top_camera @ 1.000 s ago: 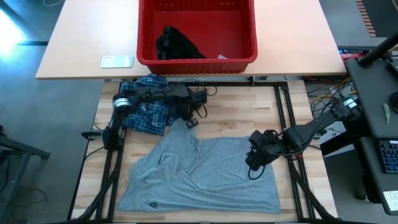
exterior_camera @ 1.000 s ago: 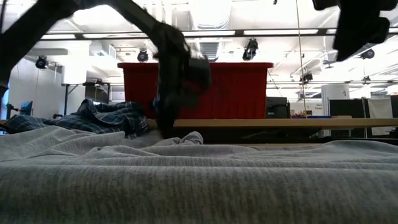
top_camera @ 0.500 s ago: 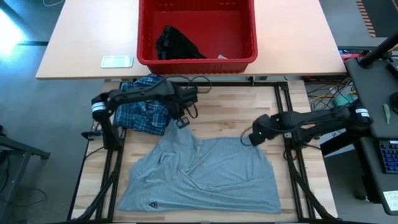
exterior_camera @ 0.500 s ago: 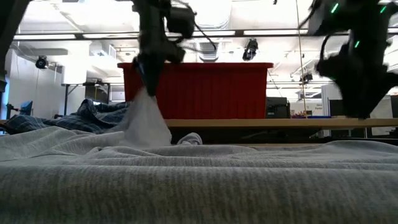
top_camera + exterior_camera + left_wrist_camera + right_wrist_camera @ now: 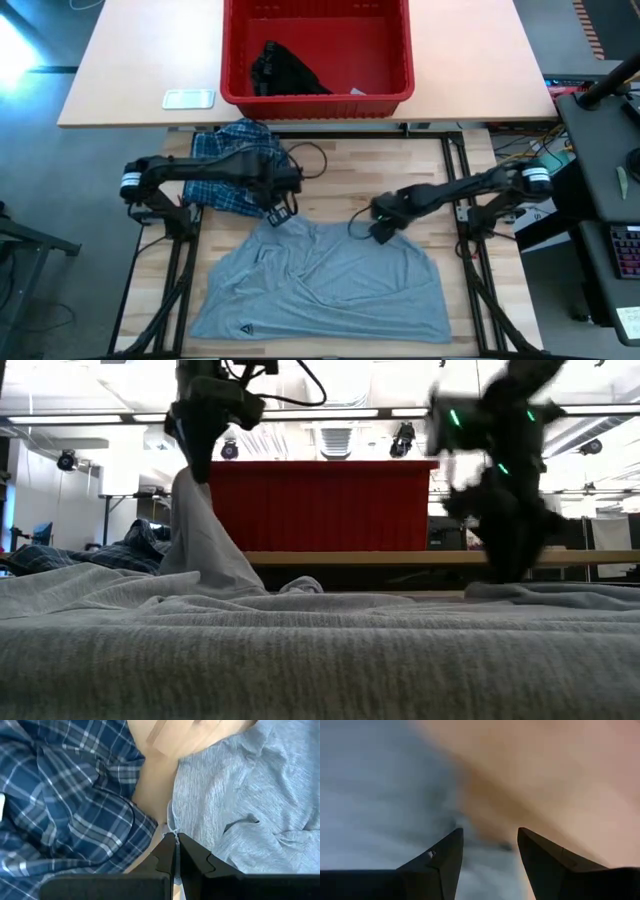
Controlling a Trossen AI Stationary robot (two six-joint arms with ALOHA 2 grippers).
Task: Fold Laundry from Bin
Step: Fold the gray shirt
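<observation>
On the tabletop (image 5: 340,170), my left gripper (image 5: 279,212) pinched the grey T-shirt (image 5: 330,280) up; my right gripper's (image 5: 378,228) fingers stood apart over its far edge.

Left gripper (image 5: 281,212) is clamped shut around 10 o'clock, wrist lifted; right gripper (image 5: 378,230) is held low near 3 o'clock, jaws parted.
</observation>
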